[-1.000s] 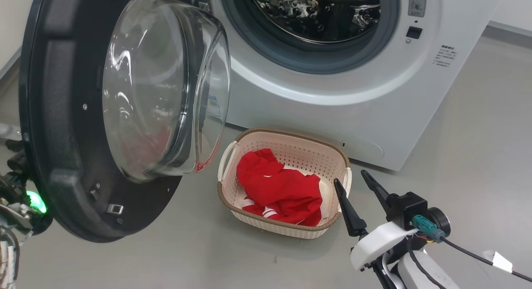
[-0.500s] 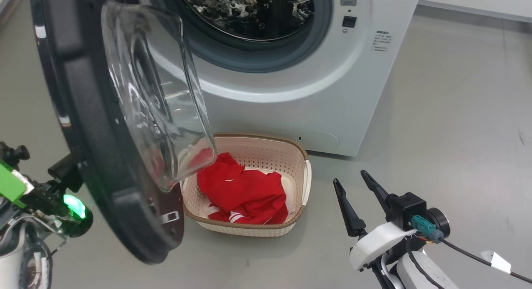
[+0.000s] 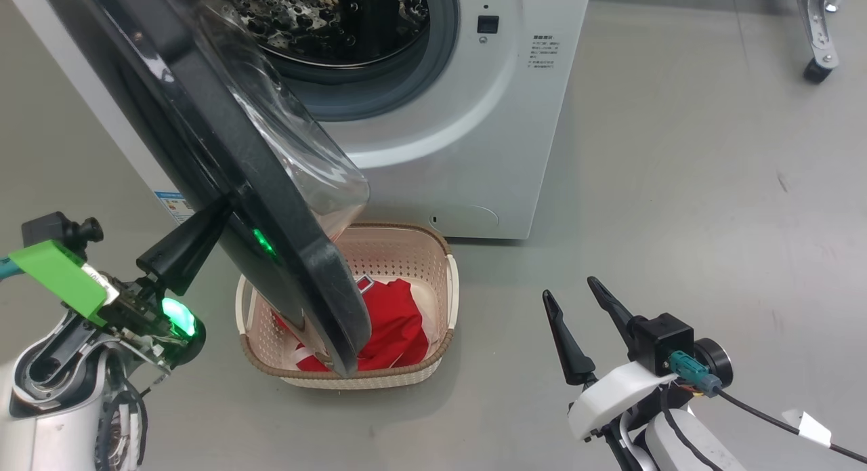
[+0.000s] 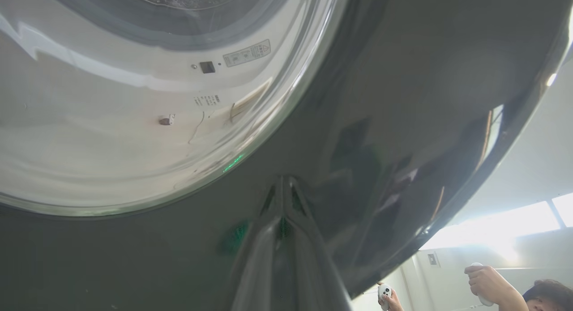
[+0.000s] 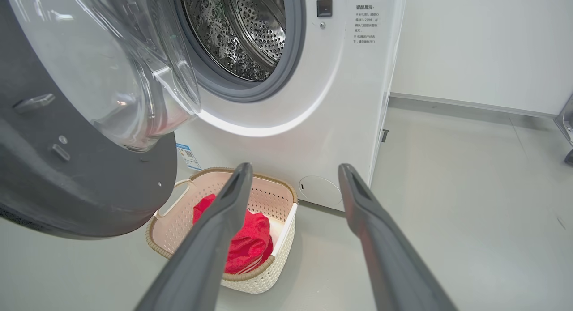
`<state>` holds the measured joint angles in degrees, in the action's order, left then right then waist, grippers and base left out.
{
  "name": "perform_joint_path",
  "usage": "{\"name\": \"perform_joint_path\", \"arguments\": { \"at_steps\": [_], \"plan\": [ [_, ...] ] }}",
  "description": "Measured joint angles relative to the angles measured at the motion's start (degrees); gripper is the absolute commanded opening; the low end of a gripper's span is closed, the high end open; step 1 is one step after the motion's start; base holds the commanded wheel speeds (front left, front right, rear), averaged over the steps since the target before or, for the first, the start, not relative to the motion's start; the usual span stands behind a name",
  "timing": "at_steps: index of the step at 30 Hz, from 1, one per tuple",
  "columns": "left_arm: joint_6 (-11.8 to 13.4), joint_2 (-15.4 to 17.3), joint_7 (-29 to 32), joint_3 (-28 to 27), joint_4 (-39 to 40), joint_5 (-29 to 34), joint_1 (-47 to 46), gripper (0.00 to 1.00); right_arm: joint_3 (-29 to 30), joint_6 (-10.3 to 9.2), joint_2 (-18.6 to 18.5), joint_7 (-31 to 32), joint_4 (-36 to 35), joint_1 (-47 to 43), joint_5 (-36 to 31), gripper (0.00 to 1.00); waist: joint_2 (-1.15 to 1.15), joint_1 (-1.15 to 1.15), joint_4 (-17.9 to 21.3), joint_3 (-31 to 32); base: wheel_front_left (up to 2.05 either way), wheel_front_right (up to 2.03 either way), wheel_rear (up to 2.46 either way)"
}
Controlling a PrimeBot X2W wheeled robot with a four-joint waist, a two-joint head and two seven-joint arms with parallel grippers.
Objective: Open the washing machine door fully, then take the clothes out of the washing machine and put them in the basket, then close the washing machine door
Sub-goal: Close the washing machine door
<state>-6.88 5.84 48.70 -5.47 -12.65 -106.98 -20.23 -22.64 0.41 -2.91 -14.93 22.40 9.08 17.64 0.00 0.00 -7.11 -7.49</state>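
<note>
Black door (image 3: 230,146) touches the closed left fingers (image 3: 179,247); right fingers (image 3: 567,345) spread empty near basket (image 3: 379,379).

The left jaws, closed, touch the washing machine door (image 4: 403,78).

We find small Chinese print (image 5: 366,24) on the washing machine (image 5: 340,105), a blue label (image 5: 187,155) at its base and a warning-triangle sticker (image 4: 247,53); none is legible to us.
</note>
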Motion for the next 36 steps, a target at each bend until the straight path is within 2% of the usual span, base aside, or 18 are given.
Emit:
{"name": "perform_joint_path", "arguments": {
  "at_steps": [11,19,29,36],
  "plan": [
    [0.00,-1.29,-4.98,-0.92,1.19,2.72,-0.55,0.00,-0.47,-0.58,0.02,0.00,-0.94,0.09,0.53,1.00,0.00,0.00,4.88,-1.56,0.00,0.00,0.00],
    [0.00,-1.59,-12.16,-2.83,1.10,8.53,-4.91,0.00,-0.96,-1.67,0.03,0.00,-2.65,0.64,1.64,1.00,0.00,0.00,10.92,-3.65,0.00,0.00,0.00],
    [0.00,-1.69,-18.92,-4.39,-3.02,12.01,-11.16,0.00,-1.16,-2.63,0.04,0.00,-3.97,1.48,3.01,1.00,0.00,0.00,17.66,-6.60,0.00,0.00,0.00],
    [0.00,-2.99,-21.15,-3.55,-5.88,12.79,-14.56,0.00,0.77,-3.59,0.04,0.00,-4.45,1.84,3.02,1.00,0.00,0.00,19.44,-8.49,0.00,0.00,0.00]
  ]
}}
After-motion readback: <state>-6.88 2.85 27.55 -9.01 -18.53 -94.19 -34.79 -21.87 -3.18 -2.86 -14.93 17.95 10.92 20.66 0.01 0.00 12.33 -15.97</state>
